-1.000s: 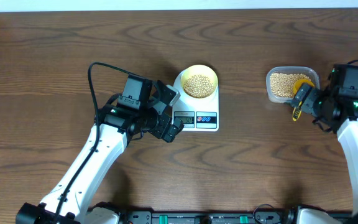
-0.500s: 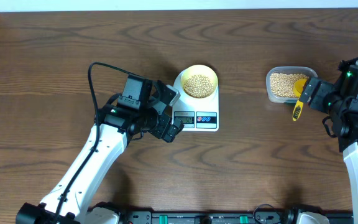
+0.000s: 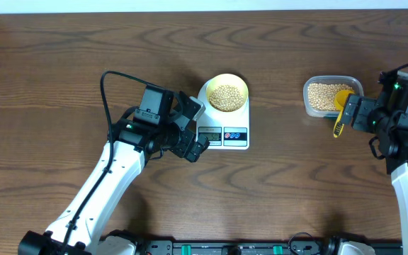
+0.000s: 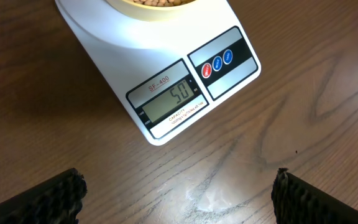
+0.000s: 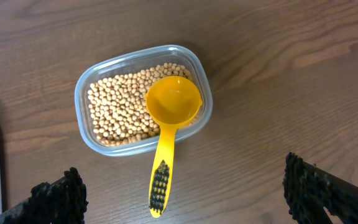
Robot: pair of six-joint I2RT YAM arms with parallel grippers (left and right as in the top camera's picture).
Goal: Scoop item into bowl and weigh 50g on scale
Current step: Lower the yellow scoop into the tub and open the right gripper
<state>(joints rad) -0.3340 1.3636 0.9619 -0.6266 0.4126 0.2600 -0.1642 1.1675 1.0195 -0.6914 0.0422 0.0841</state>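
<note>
Left tool (image 4: pixel 176 190) and right tool (image 5: pixel 182 186) wide open, seemingly empty

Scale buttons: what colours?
Buttons: one red, two blue, on a black strip. Clearest in the left wrist view.

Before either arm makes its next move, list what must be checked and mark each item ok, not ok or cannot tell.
1. The scale shows 50 on its display: ok.
2. The bowl sits on the scale with the beans inside: ok.
3. The scoop is empty and rests in the tub, handle over the rim: ok.
4. The right end effector is open and apart from the scoop: ok.
5. The left end effector is open and holds nothing: ok.
</note>
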